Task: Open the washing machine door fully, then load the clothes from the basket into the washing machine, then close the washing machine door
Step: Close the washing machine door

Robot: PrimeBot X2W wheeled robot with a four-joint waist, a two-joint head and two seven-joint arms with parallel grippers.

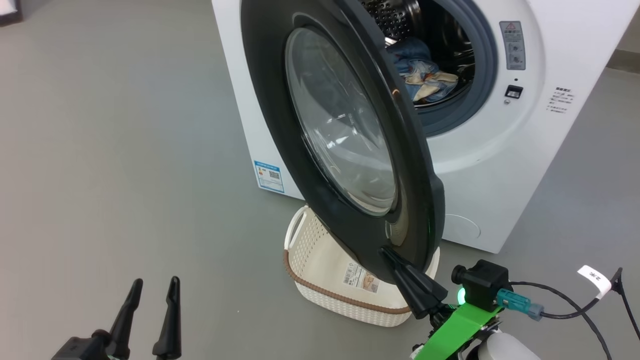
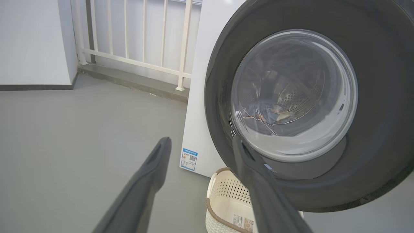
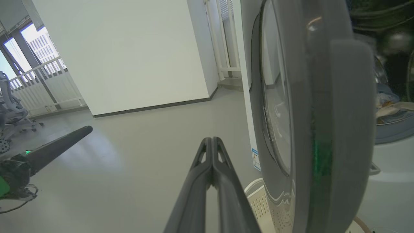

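Right gripper (image 1: 390, 254), fingers pressed together, has its tips at the lower rim of the washing machine door (image 1: 270, 100), which stands partly open above the basket (image 1: 320, 240) on the floor. Left gripper (image 1: 154, 284) hangs spread and holding nothing, well apart to the left. Clothes (image 1: 425, 80) lie inside the drum of the washing machine (image 1: 500, 165).

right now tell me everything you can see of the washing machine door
The washing machine door is large and round: a glossy black ring around a bulging clear glass bowl. It stands swung out from the white washing machine, leaving the drum exposed. Its lower edge hangs over the cream basket. The shut right end effector has its tip at the door's lower rim, seemingly touching it.
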